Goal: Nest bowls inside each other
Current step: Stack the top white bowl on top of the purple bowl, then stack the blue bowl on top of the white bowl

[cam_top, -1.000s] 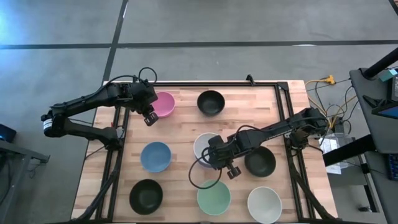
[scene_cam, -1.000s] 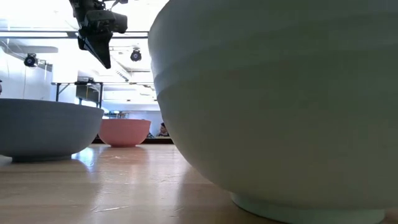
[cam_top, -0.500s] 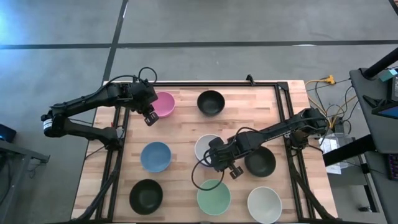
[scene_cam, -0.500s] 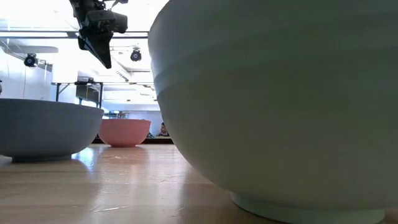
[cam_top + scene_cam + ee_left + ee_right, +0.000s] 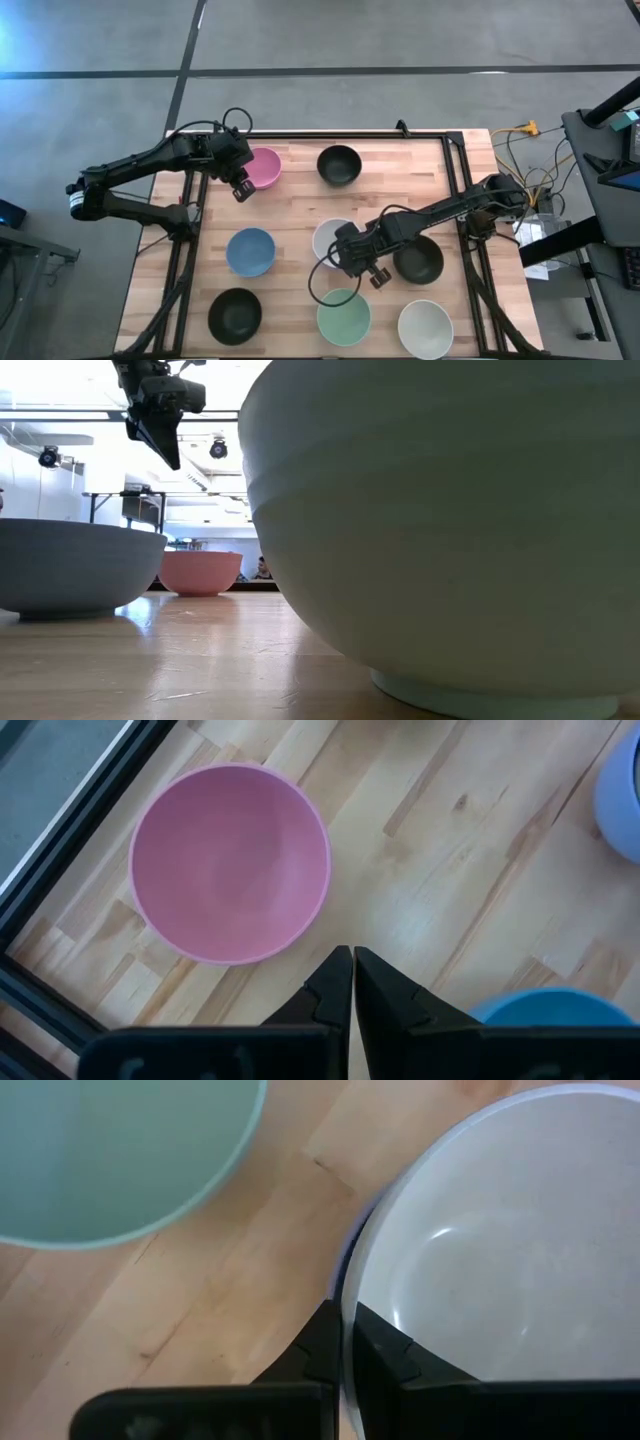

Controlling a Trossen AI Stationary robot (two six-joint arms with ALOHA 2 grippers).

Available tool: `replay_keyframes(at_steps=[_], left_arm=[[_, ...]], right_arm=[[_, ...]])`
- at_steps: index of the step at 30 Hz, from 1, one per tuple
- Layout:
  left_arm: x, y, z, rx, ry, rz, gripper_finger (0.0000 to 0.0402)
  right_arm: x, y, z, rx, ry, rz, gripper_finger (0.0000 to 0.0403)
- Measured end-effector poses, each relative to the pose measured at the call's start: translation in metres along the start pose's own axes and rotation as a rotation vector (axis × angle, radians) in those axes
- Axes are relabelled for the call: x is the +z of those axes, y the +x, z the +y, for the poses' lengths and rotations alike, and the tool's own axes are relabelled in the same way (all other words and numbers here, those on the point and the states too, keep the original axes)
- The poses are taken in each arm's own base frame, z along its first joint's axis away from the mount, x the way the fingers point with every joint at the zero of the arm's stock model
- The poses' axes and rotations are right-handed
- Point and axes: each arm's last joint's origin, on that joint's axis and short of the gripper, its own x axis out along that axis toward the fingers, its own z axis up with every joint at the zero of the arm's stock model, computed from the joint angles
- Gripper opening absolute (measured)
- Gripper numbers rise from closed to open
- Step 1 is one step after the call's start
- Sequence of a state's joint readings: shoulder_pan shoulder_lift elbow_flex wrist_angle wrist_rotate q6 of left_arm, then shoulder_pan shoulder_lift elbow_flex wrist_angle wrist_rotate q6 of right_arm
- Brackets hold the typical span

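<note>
Over the far-left desk (image 5: 290,200) corner, left tool (image 5: 240,190) hangs clenched, empty, beside the empty smooth pink bowl (image 5: 262,167). Mid-desk, right tool (image 5: 377,278) is clenched, its tips at the rim of a white bowl (image 5: 330,235) nested in a lavender one, whose edge barely shows. Mint green bowl (image 5: 344,316) sits just nearer. Blue bowl (image 5: 250,251), three black bowls and another white bowl (image 5: 425,328) sit apart, empty. No writing readable. Open wood between bowls.

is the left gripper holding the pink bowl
No, the left gripper is shut on nothing, beside the pink bowl, with bare wood between them.
</note>
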State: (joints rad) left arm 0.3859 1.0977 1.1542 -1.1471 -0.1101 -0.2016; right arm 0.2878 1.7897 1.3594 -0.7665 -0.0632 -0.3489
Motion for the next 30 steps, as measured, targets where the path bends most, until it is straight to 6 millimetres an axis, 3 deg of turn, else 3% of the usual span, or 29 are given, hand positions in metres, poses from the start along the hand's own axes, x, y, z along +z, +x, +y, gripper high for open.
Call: replay_keyframes(at_steps=[9,22,30], left_arm=[[0.001,0.000,0.000,-0.001,-0.001,-0.005,0.0000],[0.001,0.000,0.000,-0.001,-0.002,-0.005,0.0000],[0.000,0.000,0.000,-0.002,-0.002,-0.005,0.0000]], right_arm=[[-0.006,0.006,0.001,0.005,0.034,0.015,0.0016],[0.006,-0.001,-0.002,0.002,0.163,-0.052,0.0103],[0.010,-0.008,-0.004,-0.004,0.223,-0.073,0.0089]])
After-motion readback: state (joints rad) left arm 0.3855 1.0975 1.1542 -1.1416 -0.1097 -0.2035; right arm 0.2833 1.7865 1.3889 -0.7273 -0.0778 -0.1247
